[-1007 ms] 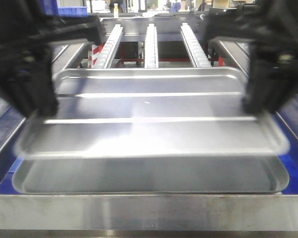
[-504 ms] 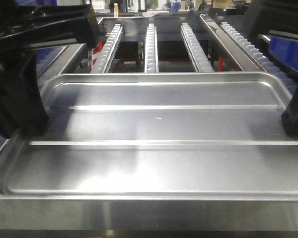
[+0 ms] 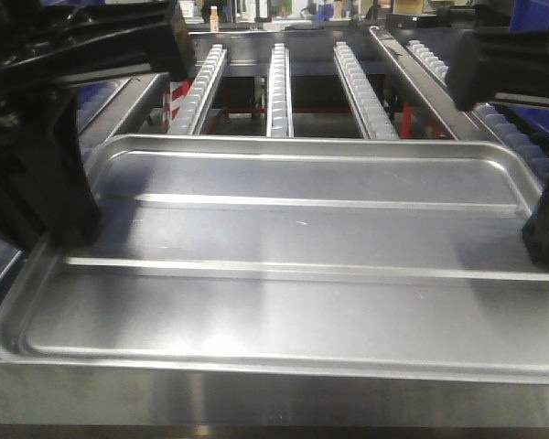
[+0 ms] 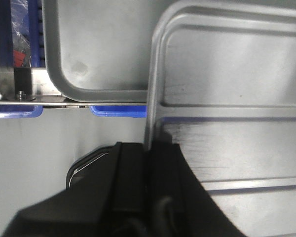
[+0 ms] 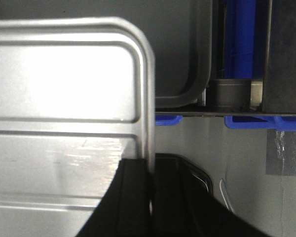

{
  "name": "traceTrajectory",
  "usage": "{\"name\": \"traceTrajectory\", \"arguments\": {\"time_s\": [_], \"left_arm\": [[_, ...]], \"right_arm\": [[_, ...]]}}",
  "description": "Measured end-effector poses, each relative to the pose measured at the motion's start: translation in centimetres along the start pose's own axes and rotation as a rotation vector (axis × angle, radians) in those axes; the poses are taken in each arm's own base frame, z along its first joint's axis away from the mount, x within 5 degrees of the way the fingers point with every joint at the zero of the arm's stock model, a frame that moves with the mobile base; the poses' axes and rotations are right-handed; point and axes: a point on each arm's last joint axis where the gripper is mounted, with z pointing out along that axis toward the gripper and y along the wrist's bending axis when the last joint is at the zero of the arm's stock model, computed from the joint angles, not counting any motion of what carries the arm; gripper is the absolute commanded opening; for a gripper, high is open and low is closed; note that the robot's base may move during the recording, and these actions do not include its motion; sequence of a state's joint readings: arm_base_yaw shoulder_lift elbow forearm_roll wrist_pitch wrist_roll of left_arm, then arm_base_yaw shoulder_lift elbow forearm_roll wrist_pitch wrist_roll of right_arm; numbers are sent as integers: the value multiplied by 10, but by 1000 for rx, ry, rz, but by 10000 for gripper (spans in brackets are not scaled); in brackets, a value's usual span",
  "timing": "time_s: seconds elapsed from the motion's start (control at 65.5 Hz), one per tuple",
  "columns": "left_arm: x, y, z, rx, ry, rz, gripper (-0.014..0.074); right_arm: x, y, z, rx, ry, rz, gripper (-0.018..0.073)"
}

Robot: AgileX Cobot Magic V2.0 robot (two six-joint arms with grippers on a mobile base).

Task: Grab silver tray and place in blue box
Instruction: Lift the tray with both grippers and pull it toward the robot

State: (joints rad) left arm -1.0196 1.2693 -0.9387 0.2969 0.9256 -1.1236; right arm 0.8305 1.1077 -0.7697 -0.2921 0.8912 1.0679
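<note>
Front view: silver tray point(image 3: 293, 247) spans between left gripper point(image 3: 59, 229) at 9 o'clock and right gripper point(image 3: 542, 247) at 3 o'clock.
Left wrist view: jaws pinching the tray's rim; blue box point(image 4: 118, 111) at 10 o'clock.
Right wrist view: jaws pinching the opposite rim.

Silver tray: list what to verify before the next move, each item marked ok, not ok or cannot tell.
1. Grip of the left claw on the silver tray at its short rim: ok, shut on it.
2. Grip of the right claw on the opposite short rim: ok, shut on it.
3. Tray close to level in the front view: ok.
4. Tray surface bare, nothing to slide off: ok.
5. Tray centred over the blue box: cannot tell; only blue slivers show.
6. Room left above the second tray lying underneath: cannot tell.
</note>
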Motion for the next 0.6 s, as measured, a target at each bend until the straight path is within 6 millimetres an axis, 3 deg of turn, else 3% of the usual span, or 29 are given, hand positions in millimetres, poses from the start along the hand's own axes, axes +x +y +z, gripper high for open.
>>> {"name": "traceTrajectory", "arguments": {"time_s": [0.595], "left_arm": [[0,0,0,0,0,0,-104]], "right_arm": [[0,0,0,1,-2,-2,49]]}}
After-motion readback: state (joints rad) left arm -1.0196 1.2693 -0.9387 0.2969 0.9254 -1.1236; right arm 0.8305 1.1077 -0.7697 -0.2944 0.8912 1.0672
